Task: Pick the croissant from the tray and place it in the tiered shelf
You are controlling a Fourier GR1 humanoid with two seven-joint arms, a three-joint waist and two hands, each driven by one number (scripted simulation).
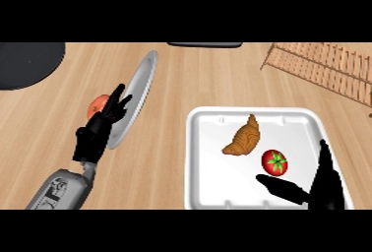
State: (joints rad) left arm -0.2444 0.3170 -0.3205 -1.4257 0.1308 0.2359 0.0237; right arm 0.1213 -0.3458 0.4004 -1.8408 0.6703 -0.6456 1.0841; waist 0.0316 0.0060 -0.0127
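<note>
A golden-brown croissant lies in the middle of the white tray. A red tomato sits just to its lower right on the same tray. My right hand is open over the tray's lower right corner, thumb stretched left below the tomato and fingers pointing up; it touches neither food item. The slatted wooden tiered shelf stands at the upper right. My left hand holds the grey plate at the left, fingers up.
A grey plate is held tilted on edge left of the tray with a red-orange fruit partly hidden behind my left hand. A dark round object sits at the upper left and a dark item at the top edge.
</note>
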